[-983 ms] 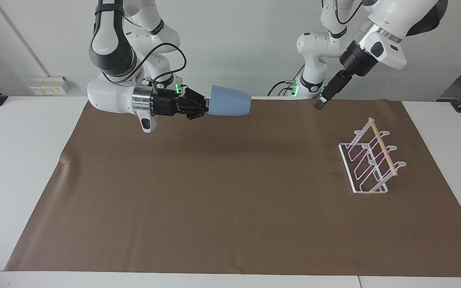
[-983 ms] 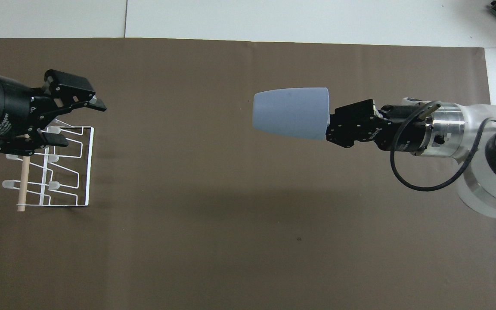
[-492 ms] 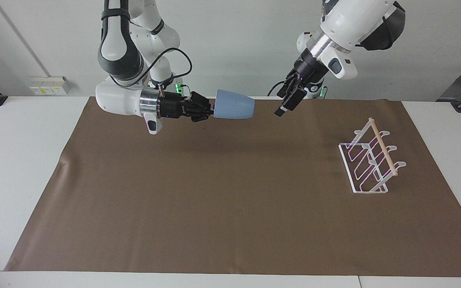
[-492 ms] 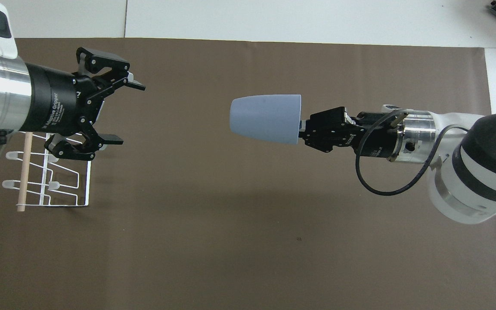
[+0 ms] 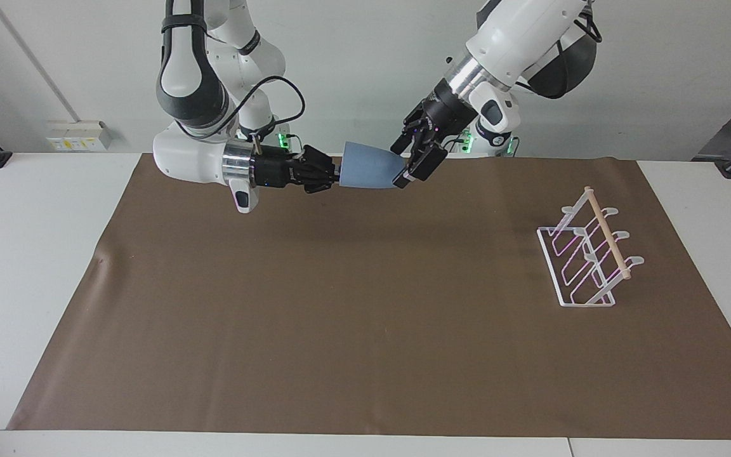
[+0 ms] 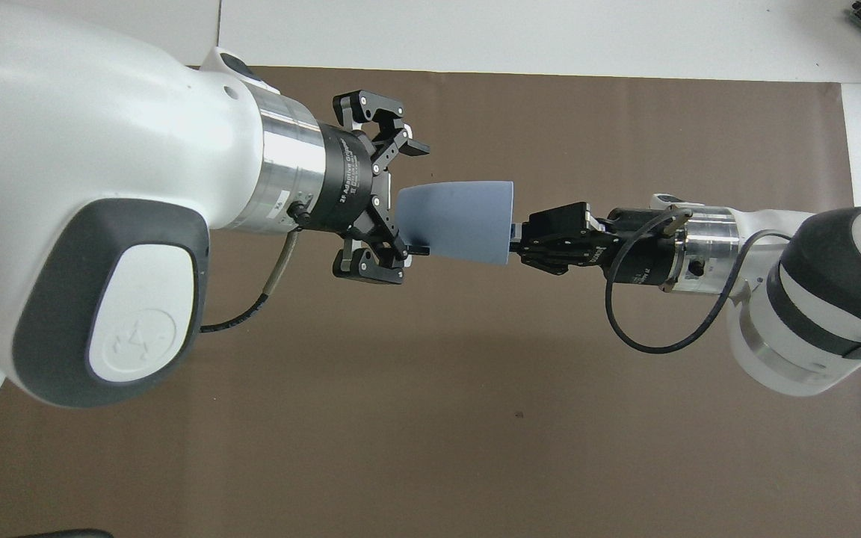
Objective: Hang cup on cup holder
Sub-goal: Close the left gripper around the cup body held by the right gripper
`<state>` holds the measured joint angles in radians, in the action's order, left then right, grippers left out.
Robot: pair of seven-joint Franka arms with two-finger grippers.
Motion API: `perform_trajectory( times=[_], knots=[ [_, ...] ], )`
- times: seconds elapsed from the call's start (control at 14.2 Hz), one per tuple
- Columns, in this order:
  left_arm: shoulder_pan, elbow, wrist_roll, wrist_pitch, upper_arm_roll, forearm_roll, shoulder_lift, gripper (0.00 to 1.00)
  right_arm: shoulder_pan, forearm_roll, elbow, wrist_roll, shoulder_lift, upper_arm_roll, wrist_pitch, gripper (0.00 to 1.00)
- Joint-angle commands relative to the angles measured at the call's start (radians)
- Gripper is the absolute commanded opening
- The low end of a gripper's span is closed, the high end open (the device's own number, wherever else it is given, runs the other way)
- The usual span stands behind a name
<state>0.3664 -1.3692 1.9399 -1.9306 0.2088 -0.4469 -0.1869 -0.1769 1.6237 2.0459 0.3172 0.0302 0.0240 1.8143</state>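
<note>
Mid-air over the brown mat (image 5: 365, 317), the right gripper (image 5: 334, 174) is clamped on the rim of the small light-blue plastic tumbler with no handle (image 5: 370, 173), holding it on its side with the narrow base pointing toward the left gripper (image 5: 411, 160). That left gripper stands with its fingers spread wide, one on each side of the tumbler's base end; neither finger appears to press the wall yet, though the overhead view shows the base already between them.

The step in hand reads as a handover (the rack sits at the left arm's end of the table, out of the right arm's easy reach). To do it well, the left gripper should slide a little further along the tapered body before closing, since a bite at the very tip of a cone tends to squeeze the cup out. The right gripper should let go only once the left has closed firmly.

The white wire slanted rack with pink-tinged looped prongs and a light wooden dowel (image 5: 587, 254) stands empty on the mat, well apart from both grippers, toward the left arm's end.
</note>
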Motion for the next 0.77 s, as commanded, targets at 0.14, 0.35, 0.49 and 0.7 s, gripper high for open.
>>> perform_trajectory(
  times=[0.14, 0.35, 0.49, 0.7],
  knots=[
    [0.057, 0.021, 0.08, -0.051, -0.012, -0.001, -0.026, 1.0, -0.012, 0.036, 0.036, 0.048, -0.032, -0.001, 0.04, 0.0],
    [0.057, 0.004, 0.082, -0.054, -0.016, 0.027, -0.025, 1.0, -0.012, 0.045, 0.036, 0.054, -0.032, -0.001, 0.043, 0.0],
    [0.057, -0.004, 0.091, -0.051, -0.016, 0.03, -0.022, 1.0, -0.012, 0.05, 0.036, 0.06, -0.032, -0.001, 0.045, 0.0],
    [0.055, -0.017, 0.117, -0.047, -0.014, 0.05, -0.016, 0.76, -0.012, 0.051, 0.036, 0.066, -0.032, -0.001, 0.043, 0.0]
  ],
)
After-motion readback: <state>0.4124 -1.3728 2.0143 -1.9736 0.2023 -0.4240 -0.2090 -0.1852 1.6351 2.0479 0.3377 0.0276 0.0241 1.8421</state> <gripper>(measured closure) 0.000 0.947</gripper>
